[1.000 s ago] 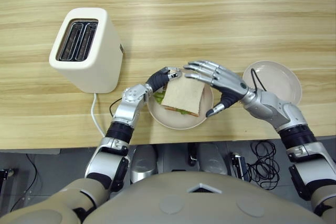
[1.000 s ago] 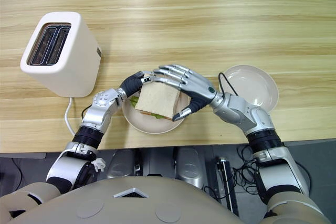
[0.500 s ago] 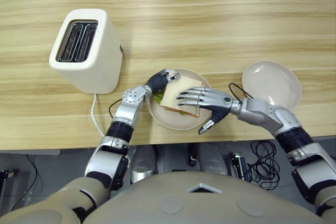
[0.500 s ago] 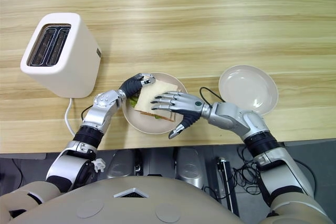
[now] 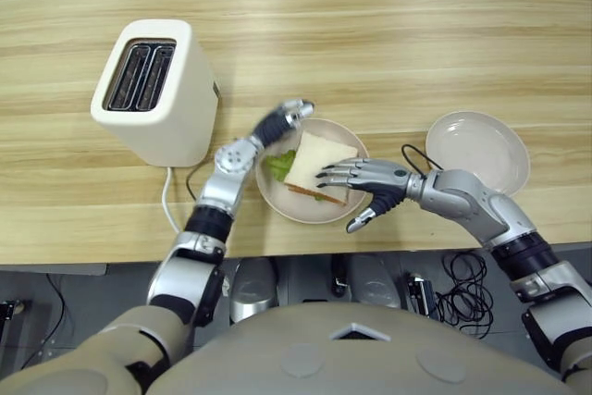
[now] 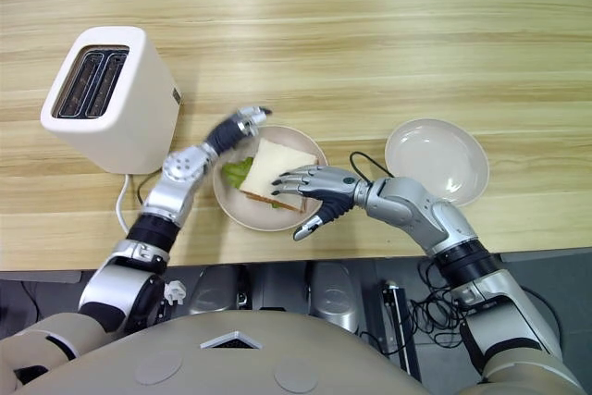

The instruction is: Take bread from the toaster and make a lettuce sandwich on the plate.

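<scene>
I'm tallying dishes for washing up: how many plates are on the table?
2. The sandwich plate sits at the table's near edge, right of the toaster, with the sandwich on it. The second plate lies further right. None looks hidden.

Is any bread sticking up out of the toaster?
No, both slots of the toaster are dark and empty, with no slice above its top.

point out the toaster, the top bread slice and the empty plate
toaster (image 5: pixel 191 90), left eye view, white side wall
top bread slice (image 5: pixel 310 158), left eye view, bare centre
empty plate (image 5: pixel 477 149), left eye view, bare middle
</scene>
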`<state>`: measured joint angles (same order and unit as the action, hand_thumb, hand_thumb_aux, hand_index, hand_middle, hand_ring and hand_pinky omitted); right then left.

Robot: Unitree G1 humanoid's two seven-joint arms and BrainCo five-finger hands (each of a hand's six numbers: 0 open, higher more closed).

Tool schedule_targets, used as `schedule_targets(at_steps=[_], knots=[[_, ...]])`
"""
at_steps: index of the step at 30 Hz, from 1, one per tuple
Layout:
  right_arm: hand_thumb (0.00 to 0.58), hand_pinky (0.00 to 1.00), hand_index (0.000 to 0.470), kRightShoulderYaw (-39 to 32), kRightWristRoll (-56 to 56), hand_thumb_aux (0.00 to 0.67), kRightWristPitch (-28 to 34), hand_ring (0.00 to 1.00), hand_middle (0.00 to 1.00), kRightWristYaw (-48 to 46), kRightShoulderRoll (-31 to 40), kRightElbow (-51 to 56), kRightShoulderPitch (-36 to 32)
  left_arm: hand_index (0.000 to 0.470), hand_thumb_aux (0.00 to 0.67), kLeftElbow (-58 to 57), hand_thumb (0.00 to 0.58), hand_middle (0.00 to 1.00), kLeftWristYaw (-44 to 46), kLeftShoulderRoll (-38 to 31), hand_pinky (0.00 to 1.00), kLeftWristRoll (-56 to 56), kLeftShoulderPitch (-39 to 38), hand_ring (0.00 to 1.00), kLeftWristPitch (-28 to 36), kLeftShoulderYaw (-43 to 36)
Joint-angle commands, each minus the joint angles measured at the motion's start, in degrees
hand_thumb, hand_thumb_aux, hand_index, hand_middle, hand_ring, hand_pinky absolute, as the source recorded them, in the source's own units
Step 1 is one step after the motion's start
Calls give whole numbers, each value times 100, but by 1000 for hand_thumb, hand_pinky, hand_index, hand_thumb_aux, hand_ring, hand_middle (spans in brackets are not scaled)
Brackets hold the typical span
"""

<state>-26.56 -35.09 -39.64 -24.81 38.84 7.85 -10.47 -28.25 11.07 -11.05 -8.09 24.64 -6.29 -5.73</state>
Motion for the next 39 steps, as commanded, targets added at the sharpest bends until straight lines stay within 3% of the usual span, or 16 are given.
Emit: schedule_targets(at_steps=[1,2,11,12,13,14,15,16,17,20,22,24,25,26,27,39], knots=[[0,0,0,-359,-486,0,217,0,0,-312,117,436,221,0,0,652,0,110,-1489,-326,110,-991,63,110,-281,202],[0,0,0,-352,-544,0,213,0,0,-237,98,450,194,0,0,814,0,0,-1746,-384,0,-1205,42,0,-326,194],[0,0,0,-102,-915,0,44,0,0,1124,-322,718,-194,0,0,1872,0,0,-2106,-224,0,-1301,-461,0,-784,107],[201,0,88,-51,-819,129,13,0,0,1226,-377,761,-212,0,0,1897,0,0,-2032,-194,0,-1244,-510,0,-809,85],[472,0,262,16,-688,381,-25,0,0,1323,-437,776,-223,99,145,1915,223,0,-1989,-166,0,-1196,-560,0,-848,81],[520,0,312,94,-526,455,-42,0,0,1387,-496,767,-219,177,257,1926,360,0,-1953,-151,0,-1173,-600,0,-872,85],[520,0,312,159,-393,455,-61,0,0,1425,-540,745,-214,177,257,1930,360,0,-1929,-147,0,-1162,-627,0,-886,93],[554,624,363,226,-292,528,-88,624,624,1481,-572,704,-218,238,347,1925,445,0,-1922,-146,0,-1142,-646,0,-900,116],[559,1000,373,303,-256,544,-130,1000,1000,1607,-597,640,-237,238,347,1916,445,0,-1912,-157,0,-1124,-654,0,-905,141],[580,1000,460,625,58,670,-303,1000,1000,1923,-711,337,-335,193,281,1896,385,0,-1896,-187,0,-1016,-661,0,-912,242],[580,1000,460,885,359,670,-423,1000,1000,2079,-797,118,-410,191,279,1964,382,0,-1875,-194,0,-946,-679,0,-925,306],[580,1000,460,1175,758,670,-549,1000,1000,2236,-895,-67,-484,373,544,2140,559,0,-1822,-186,0,-845,-734,0,-960,350],[580,1000,460,1290,1017,670,-567,1000,1000,2251,-952,-126,-499,373,544,2236,559,0,-1772,-190,0,-796,-768,0,-965,348],[580,1000,460,1404,1309,670,-579,1000,1000,2254,-1021,-163,-504,460,670,2365,580,855,-1692,-182,855,-692,-818,855,-991,347],[580,1000,460,1490,1647,670,-563,1000,1000,2204,-1092,-180,-487,460,670,2519,580,1000,-1577,-169,1000,-552,-874,1000,-1012,346],[580,1000,460,1814,5013,670,937,1000,1000,49,-1273,-27,50,460,670,4832,580,1000,1573,-1029,1000,3239,-1950,1000,384,444]])
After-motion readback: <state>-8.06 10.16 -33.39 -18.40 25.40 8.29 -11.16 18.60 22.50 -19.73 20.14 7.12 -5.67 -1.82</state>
